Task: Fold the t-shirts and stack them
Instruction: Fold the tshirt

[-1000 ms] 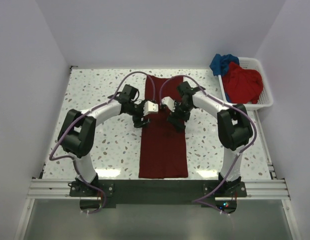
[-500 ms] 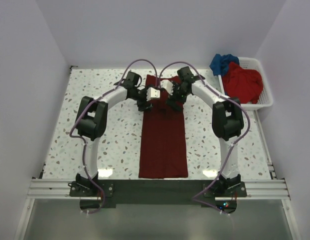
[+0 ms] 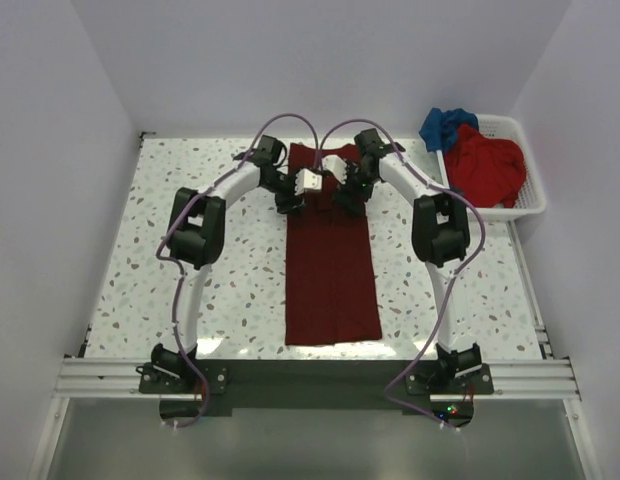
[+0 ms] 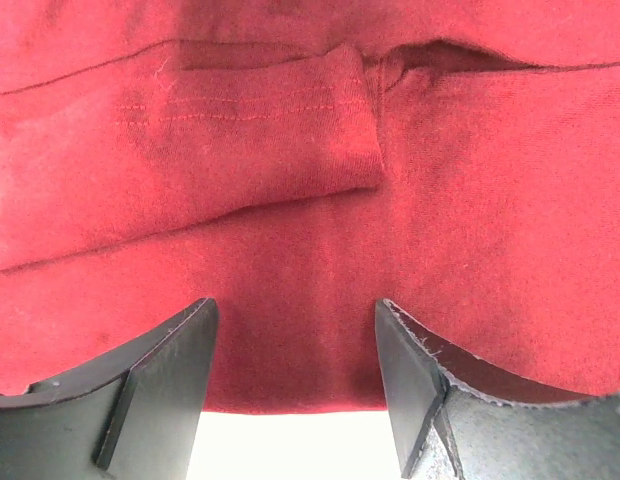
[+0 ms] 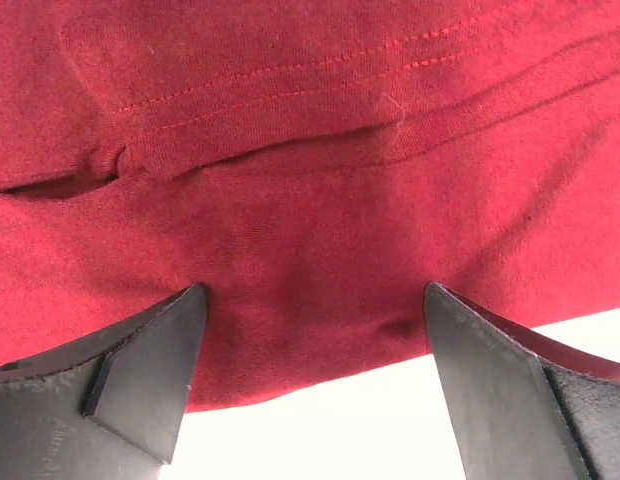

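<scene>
1. From above: my left claw [image 3: 291, 203] and right claw [image 3: 346, 203] both sit at the far end of the maroon t-shirt [image 3: 330, 280]. It lies as a long narrow strip down the middle of the counter [image 3: 230, 290]. The red t-shirt [image 3: 487, 165] and blue t-shirt [image 3: 445, 125] are heaped in the basket [image 3: 530, 205] at the far right, not yet folded. Both of my arms are stretched far forward and close together. If they drift inward on the next pull, the wrists could knock each other.

2. Left wrist: my left claw [image 4: 295, 325] is spread wide and has hold of nothing. The maroon t-shirt [image 4: 460, 200] fills the view, and its edge runs between my fingers with bare counter showing below it. A tucked-in sleeve [image 4: 260, 130] lies just beyond. I judge that closing too shallow would pinch only the top layer, so the fold would open as I lift.

3. Right wrist: my right claw [image 5: 315, 310] is also wide open and empty, straddling the edge of the maroon t-shirt [image 5: 290, 200]. Several layers overlap here. If one claw catches more layers than the other, or the two lift unevenly, the strip would skew and the fold would land crooked. Cloth dragging on the counter could also wrinkle the near end.
</scene>
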{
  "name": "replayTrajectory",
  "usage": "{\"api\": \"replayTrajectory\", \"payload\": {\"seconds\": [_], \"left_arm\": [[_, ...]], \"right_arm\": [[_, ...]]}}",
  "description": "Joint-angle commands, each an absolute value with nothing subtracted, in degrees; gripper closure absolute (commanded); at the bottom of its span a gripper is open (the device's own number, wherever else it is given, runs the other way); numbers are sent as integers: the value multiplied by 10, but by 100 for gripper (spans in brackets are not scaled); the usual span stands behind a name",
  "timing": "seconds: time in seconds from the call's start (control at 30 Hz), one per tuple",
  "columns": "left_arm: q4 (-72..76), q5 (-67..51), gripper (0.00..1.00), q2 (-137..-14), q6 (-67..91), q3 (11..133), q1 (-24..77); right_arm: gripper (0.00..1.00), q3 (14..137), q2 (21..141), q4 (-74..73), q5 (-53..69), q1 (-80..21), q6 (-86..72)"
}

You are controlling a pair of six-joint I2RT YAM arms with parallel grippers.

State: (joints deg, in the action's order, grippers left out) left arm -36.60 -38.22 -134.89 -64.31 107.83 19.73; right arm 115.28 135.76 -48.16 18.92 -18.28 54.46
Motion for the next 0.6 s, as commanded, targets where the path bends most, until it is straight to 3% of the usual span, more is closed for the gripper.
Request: {"api": "replayTrajectory", "payload": {"seconds": [0.0, 0.33, 0.57], "left_arm": [[-403, -319, 32, -1410, -671, 1118, 178], [-351, -288, 31, -1441, -657, 1190, 156], [-287, -372, 18, -1265, -557, 1112, 156]], "right_arm": [[7, 1209, 1416, -472, 151, -173, 544], [1, 1282, 1442, -418, 112, -173, 469], [1, 1323, 1316, -440, 170, -174, 423]]}}
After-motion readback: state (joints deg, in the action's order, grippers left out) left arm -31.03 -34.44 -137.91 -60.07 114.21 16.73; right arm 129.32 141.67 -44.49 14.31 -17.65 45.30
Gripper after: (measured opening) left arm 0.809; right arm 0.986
